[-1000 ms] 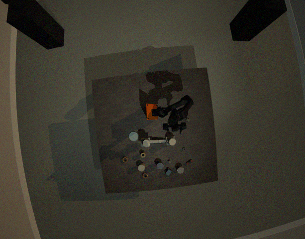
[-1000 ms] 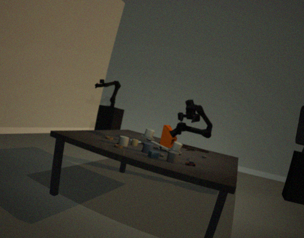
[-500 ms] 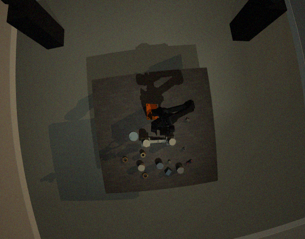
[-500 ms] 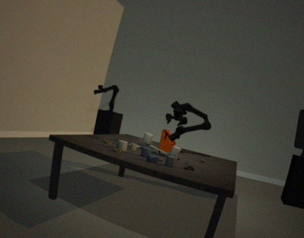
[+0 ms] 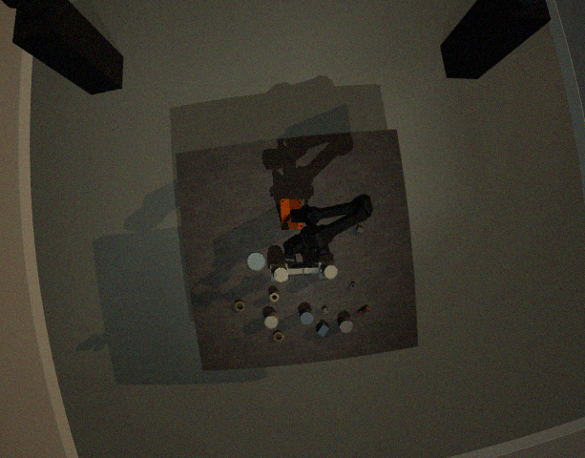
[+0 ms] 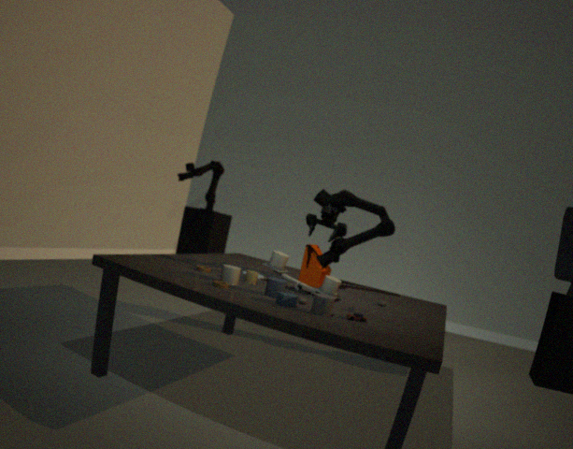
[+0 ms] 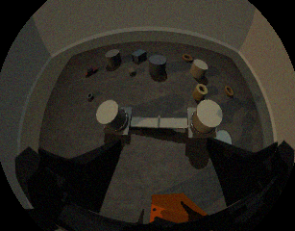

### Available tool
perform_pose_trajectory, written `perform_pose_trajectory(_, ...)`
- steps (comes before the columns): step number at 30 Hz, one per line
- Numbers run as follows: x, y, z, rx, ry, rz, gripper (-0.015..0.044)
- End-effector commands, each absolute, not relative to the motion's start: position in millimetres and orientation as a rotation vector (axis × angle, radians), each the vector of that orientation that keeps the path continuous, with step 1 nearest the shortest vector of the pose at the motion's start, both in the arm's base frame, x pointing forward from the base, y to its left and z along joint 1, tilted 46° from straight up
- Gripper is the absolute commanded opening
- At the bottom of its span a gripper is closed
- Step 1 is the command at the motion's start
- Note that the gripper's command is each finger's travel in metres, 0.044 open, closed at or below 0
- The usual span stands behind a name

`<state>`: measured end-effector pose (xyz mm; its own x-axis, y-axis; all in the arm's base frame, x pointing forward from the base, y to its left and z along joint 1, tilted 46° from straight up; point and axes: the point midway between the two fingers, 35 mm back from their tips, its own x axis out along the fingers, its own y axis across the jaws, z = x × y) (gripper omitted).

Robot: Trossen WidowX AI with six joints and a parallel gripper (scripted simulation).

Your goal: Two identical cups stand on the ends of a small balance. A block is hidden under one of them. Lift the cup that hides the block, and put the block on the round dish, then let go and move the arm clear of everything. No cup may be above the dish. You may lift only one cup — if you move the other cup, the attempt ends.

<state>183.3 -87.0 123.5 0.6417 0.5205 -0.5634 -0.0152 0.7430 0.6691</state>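
Note:
One pale cup stands upright on the balance's end nearer the round dish. The other pale cup stands on the far end. The balance beam looks tilted, with the dish-side end higher. My gripper is open and empty, high above the balance, on its orange-base side. The dish shows nothing on it. The block is not visible; what lies under either cup is hidden.
Beyond the balance stand a pale cylinder, a blue one, a grey one, a blue cube and a yellow tube. Rings and a small red object lie around them. The orange base is behind.

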Motion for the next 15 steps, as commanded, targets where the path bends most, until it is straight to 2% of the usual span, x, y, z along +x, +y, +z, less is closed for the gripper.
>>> perform_pose_trajectory(1,193,-83,125,0.580,0.858,0.407,0.0440)
perform_pose_trajectory(15,235,-53,134,0.203,0.872,0.737,0.0440)
